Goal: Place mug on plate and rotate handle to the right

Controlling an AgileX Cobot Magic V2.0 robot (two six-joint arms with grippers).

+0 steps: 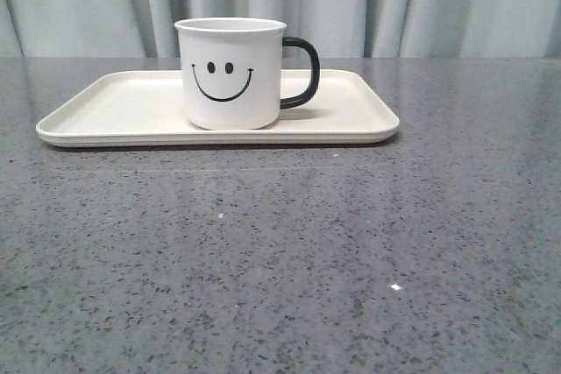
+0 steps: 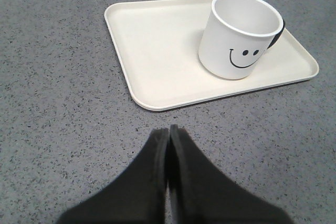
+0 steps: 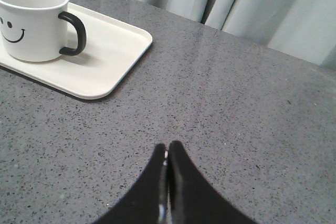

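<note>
The white mug (image 1: 230, 74) with a black smiley face stands upright on the cream plate (image 1: 114, 111) in the front view. Its black handle (image 1: 302, 72) points to the right. The mug (image 2: 239, 35) and plate (image 2: 152, 51) also show in the left wrist view, well ahead of my left gripper (image 2: 169, 128), which is shut and empty over the bare table. In the right wrist view the mug (image 3: 31, 19), its handle (image 3: 74, 32) and the plate (image 3: 113, 59) lie away from my right gripper (image 3: 167, 145), which is shut and empty. Neither gripper shows in the front view.
The grey speckled table (image 1: 289, 251) stretches around the plate. Pale curtains (image 1: 421, 2) hang behind the table's far edge.
</note>
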